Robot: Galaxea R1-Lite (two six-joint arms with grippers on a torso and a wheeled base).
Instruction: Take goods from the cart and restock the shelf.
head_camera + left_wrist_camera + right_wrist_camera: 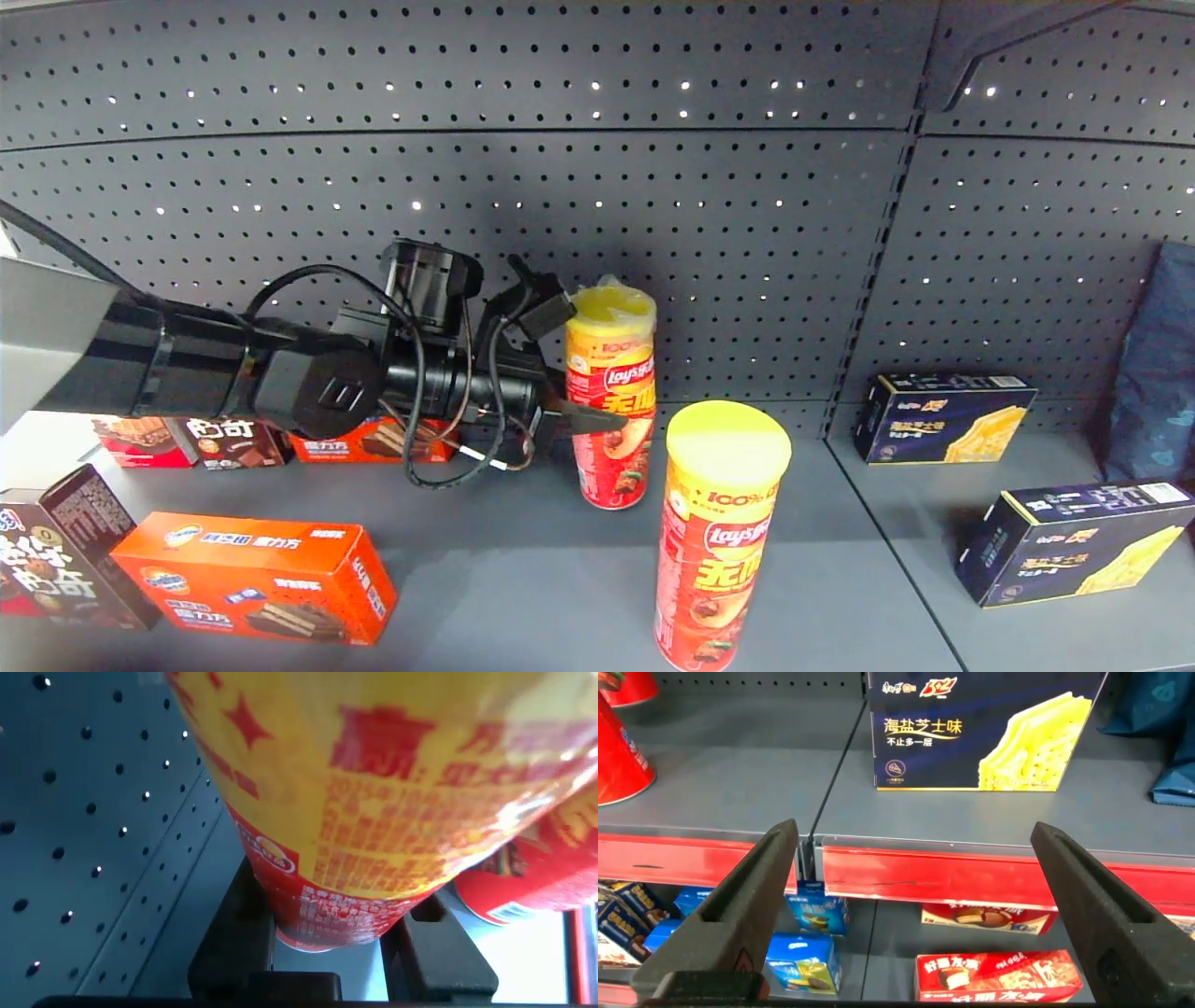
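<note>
Chips are the goods at hand: 2 tall red-and-yellow cans stand on the grey shelf in front of its perforated back panel. The left gripper comes in from the left side, its jaws clamped on the rear can about halfway up. That can is upright with its base down at the shelf board, near the back panel. Whether it rests on the board or hangs just above it cannot be told. In the left wrist view the can's printed side lies between the 2 dark fingers. The front can stands free, nearer the shelf's front edge and slightly to the right, close to the rear can but apart from it.

On the left of the shelf an orange box lies flat beside a dark brown box. More snack boxes sit in a row at the back, under the arm. Past the upright divider, the right section carries 2 navy boxes, 1 at the back and 1 forward. A blue bag is at the far right.

The right gripper is level with the shelf's red front strip. Its jaws are wide apart and hold nothing. A navy box stands on the board beyond it, and blue packs and red packs lie on the shelf below.
</note>
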